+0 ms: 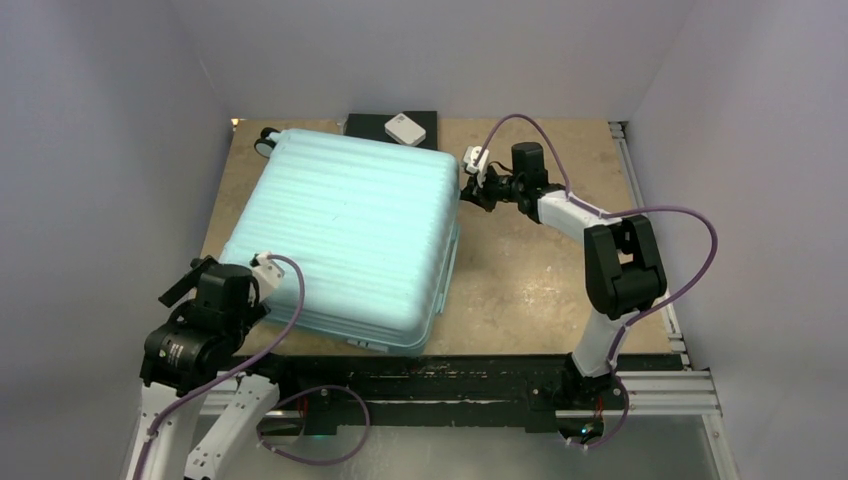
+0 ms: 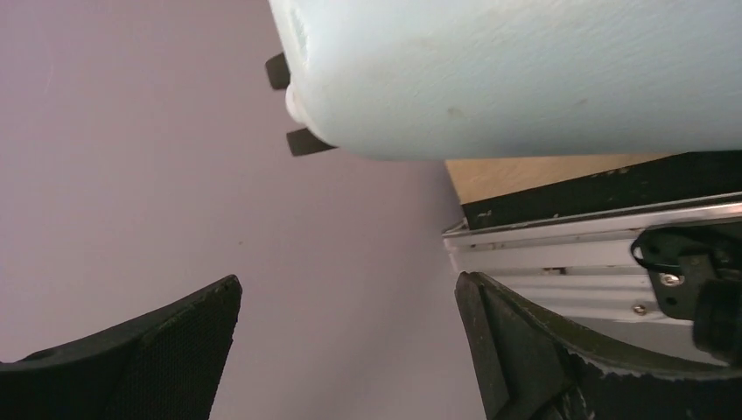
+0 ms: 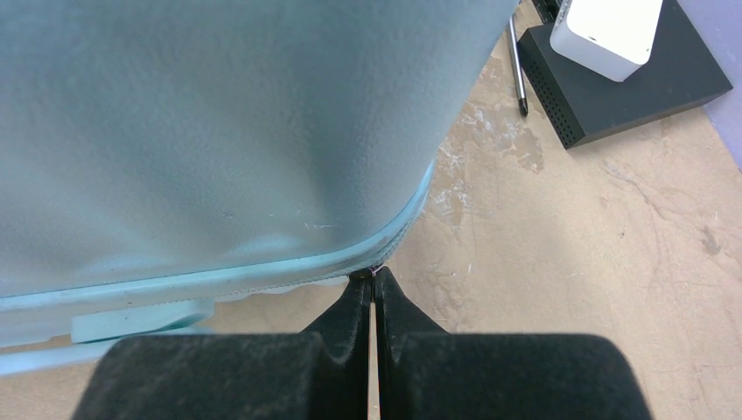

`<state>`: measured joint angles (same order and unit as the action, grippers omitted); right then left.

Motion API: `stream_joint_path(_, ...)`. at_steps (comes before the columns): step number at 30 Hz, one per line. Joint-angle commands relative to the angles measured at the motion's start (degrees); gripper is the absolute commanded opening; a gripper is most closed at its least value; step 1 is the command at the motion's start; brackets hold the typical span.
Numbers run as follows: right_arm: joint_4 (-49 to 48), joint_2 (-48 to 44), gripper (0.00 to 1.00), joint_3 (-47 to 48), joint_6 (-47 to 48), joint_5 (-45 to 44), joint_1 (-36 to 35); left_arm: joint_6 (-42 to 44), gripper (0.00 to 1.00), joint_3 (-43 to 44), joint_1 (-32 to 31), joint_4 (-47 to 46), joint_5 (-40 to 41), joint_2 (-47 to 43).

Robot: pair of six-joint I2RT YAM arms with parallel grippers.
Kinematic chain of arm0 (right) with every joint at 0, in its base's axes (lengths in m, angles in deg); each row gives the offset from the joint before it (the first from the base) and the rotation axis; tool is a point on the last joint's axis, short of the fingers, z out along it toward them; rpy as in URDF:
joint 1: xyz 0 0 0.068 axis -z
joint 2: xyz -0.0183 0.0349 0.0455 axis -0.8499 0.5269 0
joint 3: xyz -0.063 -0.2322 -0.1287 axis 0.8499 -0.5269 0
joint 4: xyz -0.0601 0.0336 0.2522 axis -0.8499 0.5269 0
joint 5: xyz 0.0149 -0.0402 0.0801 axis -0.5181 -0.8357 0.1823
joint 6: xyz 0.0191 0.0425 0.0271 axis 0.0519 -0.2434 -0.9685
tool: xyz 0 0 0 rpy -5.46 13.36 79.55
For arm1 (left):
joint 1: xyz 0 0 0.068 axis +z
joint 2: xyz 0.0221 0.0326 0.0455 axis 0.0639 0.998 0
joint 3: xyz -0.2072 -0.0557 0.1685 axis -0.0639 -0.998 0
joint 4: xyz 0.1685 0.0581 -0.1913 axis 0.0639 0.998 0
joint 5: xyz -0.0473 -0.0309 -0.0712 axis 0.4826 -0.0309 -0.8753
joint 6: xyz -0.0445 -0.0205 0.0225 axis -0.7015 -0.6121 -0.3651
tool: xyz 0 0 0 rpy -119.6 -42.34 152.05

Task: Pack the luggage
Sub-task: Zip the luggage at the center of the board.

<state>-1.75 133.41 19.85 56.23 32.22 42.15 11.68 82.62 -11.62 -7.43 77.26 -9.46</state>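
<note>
The luggage (image 1: 350, 235), a pale mint ribbed hard-shell case, lies flat and closed across the left half of the table, with a wheel (image 1: 266, 140) at its back left corner. My right gripper (image 1: 466, 190) is at its back right corner. In the right wrist view that gripper (image 3: 374, 278) is shut, its tips against the zipper seam of the luggage (image 3: 219, 122), pinching a tiny zipper pull (image 3: 374, 272). My left gripper (image 1: 198, 280) hangs off the near left corner. Seen from the left wrist, it (image 2: 346, 297) is open with only the wall between its fingers, and the luggage (image 2: 525, 70) is above.
A black box (image 1: 372, 124) with a small white device (image 1: 405, 128) on it stands at the back edge, close behind the luggage. A thin silvery pen-like tool (image 3: 516, 66) lies beside the box. Grey walls close in on three sides. An aluminium rail (image 2: 569, 254) runs along the near edge.
</note>
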Motion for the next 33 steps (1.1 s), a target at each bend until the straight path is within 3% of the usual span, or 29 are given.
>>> stream_joint_path(1,0.0,1.7,0.00,2.3,0.7,0.3,-0.7,1.3,0.95,-2.9,0.0,-5.2,11.9,-2.3)
stream_joint_path(9,2.4,1.3,0.00,3.0,3.4,1.9,-0.7,11.0,0.95,-17.6,0.0,-36.5,15.5,-3.7)
stream_joint_path(17,4.1,-1.9,0.00,0.1,12.9,3.8,-1.1,14.2,0.94,-19.0,0.0,-52.6,16.7,3.4)
stream_joint_path(25,8.7,-4.0,0.00,-1.7,20.4,7.7,-3.4,16.8,0.94,-14.6,0.7,-65.6,20.6,14.8)
stream_joint_path(29,9.5,-4.8,0.00,-3.2,21.3,9.3,-5.6,15.0,0.95,-5.8,3.3,-65.2,22.7,20.0)
stream_joint_path(33,10.0,-6.9,0.00,-5.8,21.6,10.0,-10.1,10.5,0.95,8.0,4.8,-59.1,22.3,23.7)
